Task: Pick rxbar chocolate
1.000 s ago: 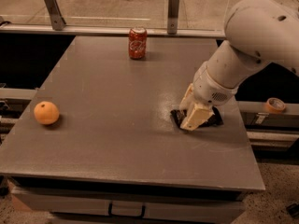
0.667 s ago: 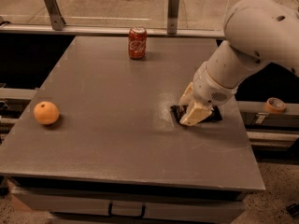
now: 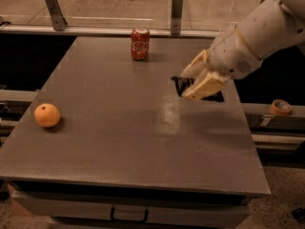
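Observation:
The rxbar chocolate (image 3: 178, 84) is a flat black bar, clamped between the two pale fingers of my gripper (image 3: 186, 86). It hangs a little above the grey table (image 3: 133, 142), over the table's right middle part. One dark end of the bar sticks out to the left of the fingers, and another dark part shows below and to the right of them. The white arm reaches in from the upper right.
A red soda can (image 3: 140, 43) stands upright at the back middle of the table. A round orange fruit (image 3: 47, 115) lies near the left edge. A roll of tape (image 3: 279, 107) sits on the rail off the table's right side.
The gripper has risen from the table surface with the black bar in it. The can and the orange have not moved.

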Controlling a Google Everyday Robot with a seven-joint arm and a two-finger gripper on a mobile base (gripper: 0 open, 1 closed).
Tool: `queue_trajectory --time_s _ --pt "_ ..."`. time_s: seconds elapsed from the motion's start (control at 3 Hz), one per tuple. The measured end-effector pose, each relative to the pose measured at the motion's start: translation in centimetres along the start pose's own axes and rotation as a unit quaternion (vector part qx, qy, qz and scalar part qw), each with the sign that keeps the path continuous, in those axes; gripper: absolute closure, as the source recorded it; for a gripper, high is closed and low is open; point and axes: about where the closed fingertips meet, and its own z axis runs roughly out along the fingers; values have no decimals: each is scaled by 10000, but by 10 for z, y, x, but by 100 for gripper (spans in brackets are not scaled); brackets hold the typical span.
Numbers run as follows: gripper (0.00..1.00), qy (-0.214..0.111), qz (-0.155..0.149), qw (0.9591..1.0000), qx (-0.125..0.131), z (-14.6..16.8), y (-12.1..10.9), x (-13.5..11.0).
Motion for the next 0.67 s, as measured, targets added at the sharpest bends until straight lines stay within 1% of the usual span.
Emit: queue_trajectory --time_s 0.33,0.67 --pt "100 -1145 25 9934 -25 -33 -13 -44" --pt "100 -1611 15 9869 -59 -45 -13 -70"
